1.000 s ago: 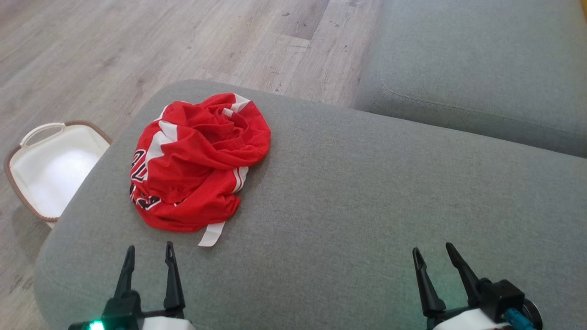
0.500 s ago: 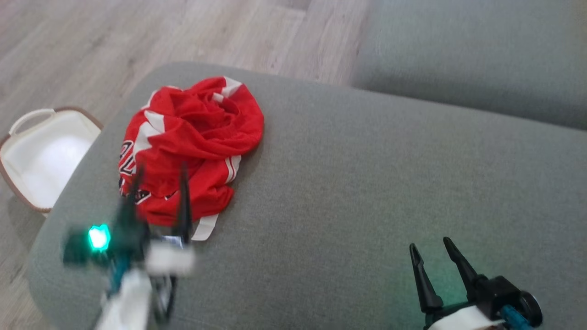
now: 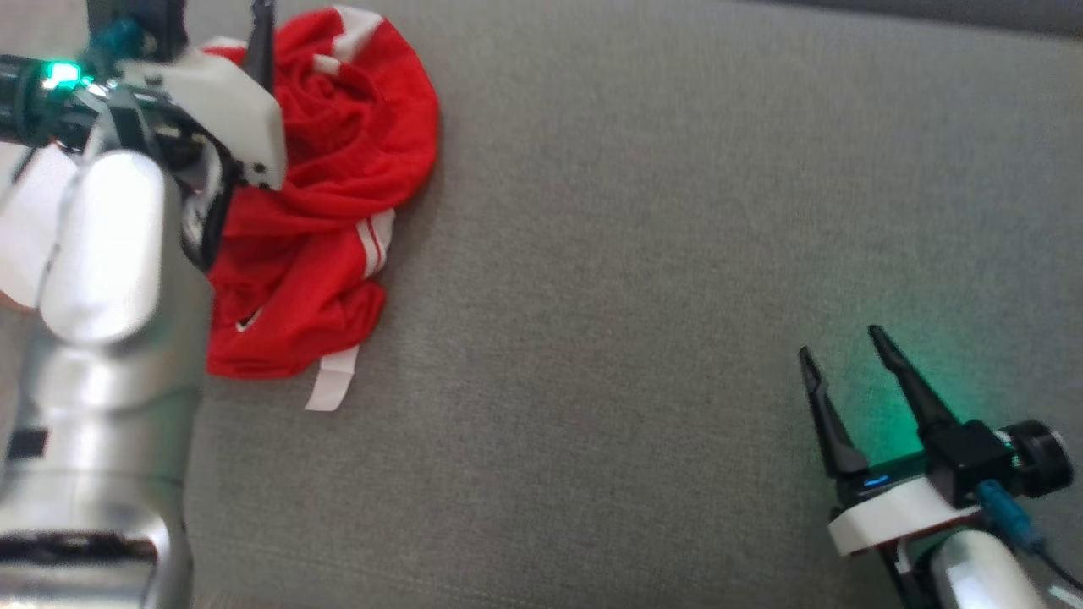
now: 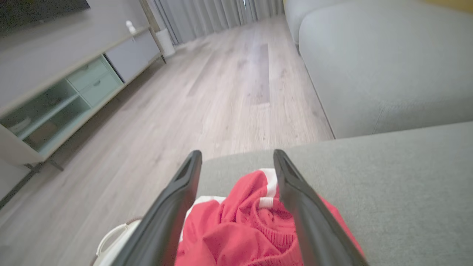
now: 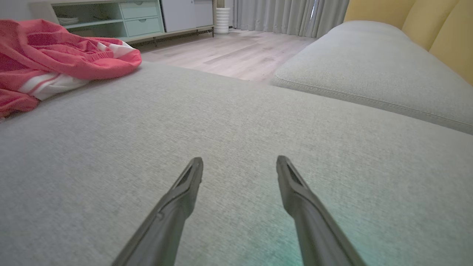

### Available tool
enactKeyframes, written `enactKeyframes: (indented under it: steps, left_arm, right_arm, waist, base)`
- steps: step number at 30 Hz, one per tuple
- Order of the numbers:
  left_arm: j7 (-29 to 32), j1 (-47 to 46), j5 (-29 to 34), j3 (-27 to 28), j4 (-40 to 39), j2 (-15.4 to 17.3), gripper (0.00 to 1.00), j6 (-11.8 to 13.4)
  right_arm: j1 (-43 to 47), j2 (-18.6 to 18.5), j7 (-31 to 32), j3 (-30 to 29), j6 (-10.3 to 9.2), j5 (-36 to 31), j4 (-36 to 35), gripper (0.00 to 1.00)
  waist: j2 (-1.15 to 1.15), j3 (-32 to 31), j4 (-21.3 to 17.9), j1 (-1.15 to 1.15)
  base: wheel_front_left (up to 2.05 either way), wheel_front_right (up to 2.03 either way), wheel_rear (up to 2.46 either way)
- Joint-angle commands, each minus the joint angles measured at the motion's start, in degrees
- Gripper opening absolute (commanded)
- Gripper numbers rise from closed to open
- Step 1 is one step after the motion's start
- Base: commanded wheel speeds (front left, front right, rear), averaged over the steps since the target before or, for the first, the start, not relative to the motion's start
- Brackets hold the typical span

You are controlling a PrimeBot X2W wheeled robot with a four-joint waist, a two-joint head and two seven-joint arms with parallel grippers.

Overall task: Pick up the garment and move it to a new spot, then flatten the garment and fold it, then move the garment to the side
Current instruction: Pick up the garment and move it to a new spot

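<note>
Left claw (image 4: 237,155) has reached over the garment (image 4: 240,229), beside the basket (image 4: 111,232).

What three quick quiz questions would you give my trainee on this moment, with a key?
1. True or false: the left claw is shut on the red garment.
2. Multiple choice: the garment lies on (A) the floor, (B) the grey cushion, (C) a table.
3. Short answer: which claw is nearer the garment?

Key:
1. False; its jaws stand open, not clamped on cloth.
2. B.
3. The left; the right claw is open over bare cushion, well apart from the garment.
</note>
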Motion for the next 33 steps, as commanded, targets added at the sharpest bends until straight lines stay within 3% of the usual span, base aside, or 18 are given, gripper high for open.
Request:
enactKeyframes:
  steps: [1, 13, 14, 15, 16, 24, 33]
  left_arm:
    - [0.5, -3.0, -0.5, 1.3, -0.6, 2.9, 1.0, -0.3]
    - [0.2, -9.7, -3.0, 0.5, 20.5, 2.7, 1.0, -0.9]
    - [-0.2, -10.0, -2.8, 0.2, 21.7, 2.8, 0.78, -0.9]
    - [-0.9, -10.3, -2.5, -0.1, 22.6, 2.9, 0.34, -0.6]
    - [-1.8, -10.6, -2.3, -0.3, 23.4, 3.0, 0.0, -0.3]
    - [-15.4, -15.1, -0.3, -2.1, 25.0, 4.8, 0.0, 1.4]
    - [-25.9, -21.5, 4.8, -8.2, 24.6, 6.5, 0.0, 1.4]
  right_arm:
    - [-1.6, -1.0, -0.6, 1.0, 0.43, -0.5, -2.2, 1.0]
    - [-0.5, -5.2, -0.6, -0.9, 0.43, -0.5, -6.6, 1.0]
    - [-0.4, -5.3, -0.6, -1.1, 0.43, -0.6, -6.8, 1.0]
    - [-0.3, -5.4, -0.6, -1.2, 0.43, -0.6, -7.0, 1.0]
    - [-0.2, -5.5, -0.6, -1.3, 0.43, -0.6, -7.1, 1.0]
    - [-0.3, -5.2, -0.6, -1.4, 0.43, -0.3, -6.6, 1.0]
    - [-1.0, -0.9, -0.6, 1.3, 0.43, 0.9, -3.9, 1.0]
  waist:
    - [0.0, 2.5, -1.1, -0.02]
    - [0.0, 9.2, -1.6, -0.02]
    - [0.0, 9.6, -1.5, -0.02]
    - [0.0, 9.9, -1.4, -0.02]
    - [0.0, 10.1, -1.3, -0.02]
    - [0.0, 8.6, -0.9, -0.02]
    - [0.0, -1.1, -3.0, -0.02]
  base:
    - [0.0, 0.0, 0.0]
    - [0.0, 0.0, 0.0]
    - [0.0, 0.0, 0.0]
    - [0.0, 0.0, 0.0]
    - [0.0, 0.0, 0.0]
    - [0.0, 0.0, 0.0]
    - [0.0, 0.0, 0.0]
